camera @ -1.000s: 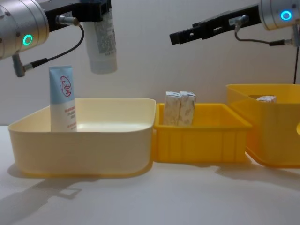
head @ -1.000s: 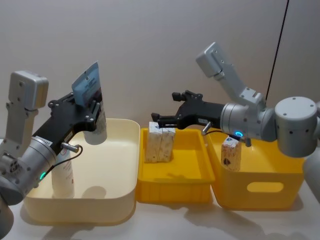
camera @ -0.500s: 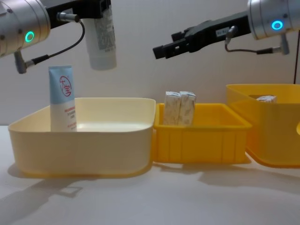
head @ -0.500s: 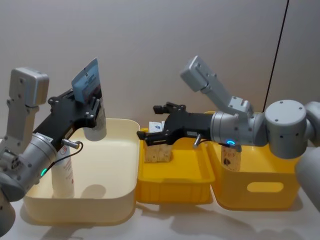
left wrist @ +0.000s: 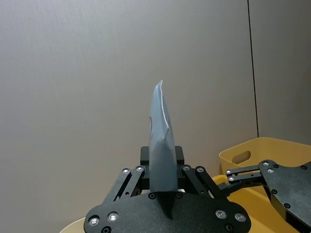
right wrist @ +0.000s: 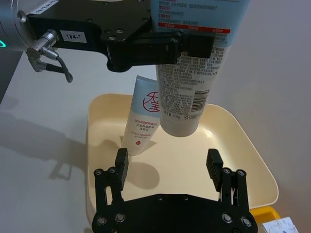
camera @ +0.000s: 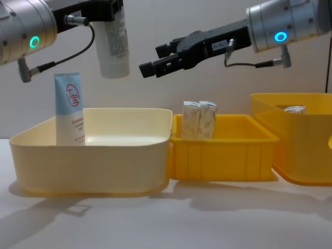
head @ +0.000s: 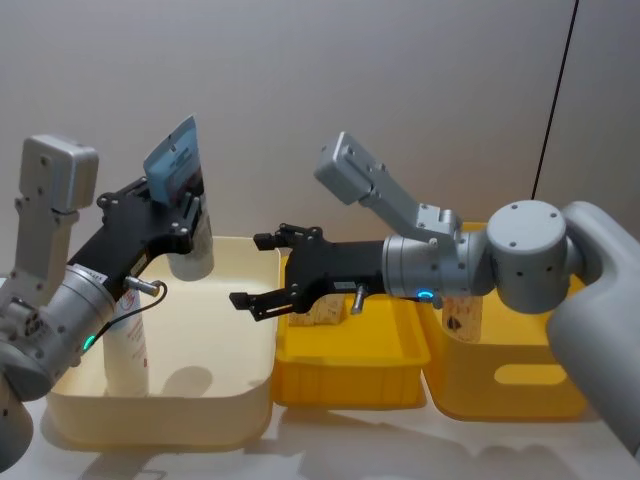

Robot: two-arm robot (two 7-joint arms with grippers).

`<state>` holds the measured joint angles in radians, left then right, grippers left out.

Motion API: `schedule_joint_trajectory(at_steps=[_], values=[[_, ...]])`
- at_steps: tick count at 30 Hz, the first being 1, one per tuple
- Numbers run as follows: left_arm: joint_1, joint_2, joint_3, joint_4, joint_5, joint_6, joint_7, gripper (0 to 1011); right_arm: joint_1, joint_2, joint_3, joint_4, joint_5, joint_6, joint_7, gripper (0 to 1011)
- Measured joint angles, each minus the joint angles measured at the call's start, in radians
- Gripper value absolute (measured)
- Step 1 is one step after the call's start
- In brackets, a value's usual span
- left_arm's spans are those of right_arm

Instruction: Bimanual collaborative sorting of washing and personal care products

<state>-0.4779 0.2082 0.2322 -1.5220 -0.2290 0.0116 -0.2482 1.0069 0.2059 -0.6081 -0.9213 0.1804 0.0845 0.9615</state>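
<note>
Handover risk: left hand (head: 190,212) pinches a tube (head: 176,170), cap down, above the cream bin (head: 160,420); right hand (head: 255,270), spread, hovers beside it. A misaligned closure could knock the tube loose, dropping it onto the standing tube (camera: 69,109) below the left hand.

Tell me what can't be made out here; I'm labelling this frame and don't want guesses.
- Held tube: chest view, top edge cuts its upper end; head view, the left gripper covers its middle.
- Standing tube: head view, left arm hides its upper part.
- Packs in the middle bin: head view, open right gripper covers their tops.
- Pack in the tall bin: chest view, wall hides all but its top.
</note>
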Motion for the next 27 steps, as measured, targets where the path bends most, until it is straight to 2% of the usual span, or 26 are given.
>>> schedule_joint_trajectory(at_steps=[5,10,17,27], values=[[0.004,0.000,-0.004,0.003,0.000,-0.001,0.000,264,0.010,-0.017,-0.004,0.026,0.005,-0.019,-0.003,1001],[0.011,0.000,-0.009,0.003,0.000,-0.001,0.001,264,0.013,-0.029,0.000,0.042,0.010,-0.028,-0.033,1001],[0.016,-0.001,-0.013,0.007,0.000,-0.002,0.002,264,0.012,-0.037,0.013,0.051,0.019,-0.022,-0.085,1001],[0.012,-0.004,-0.012,0.016,-0.001,-0.008,-0.001,264,0.028,-0.057,0.011,0.082,0.031,-0.005,-0.097,1001]])
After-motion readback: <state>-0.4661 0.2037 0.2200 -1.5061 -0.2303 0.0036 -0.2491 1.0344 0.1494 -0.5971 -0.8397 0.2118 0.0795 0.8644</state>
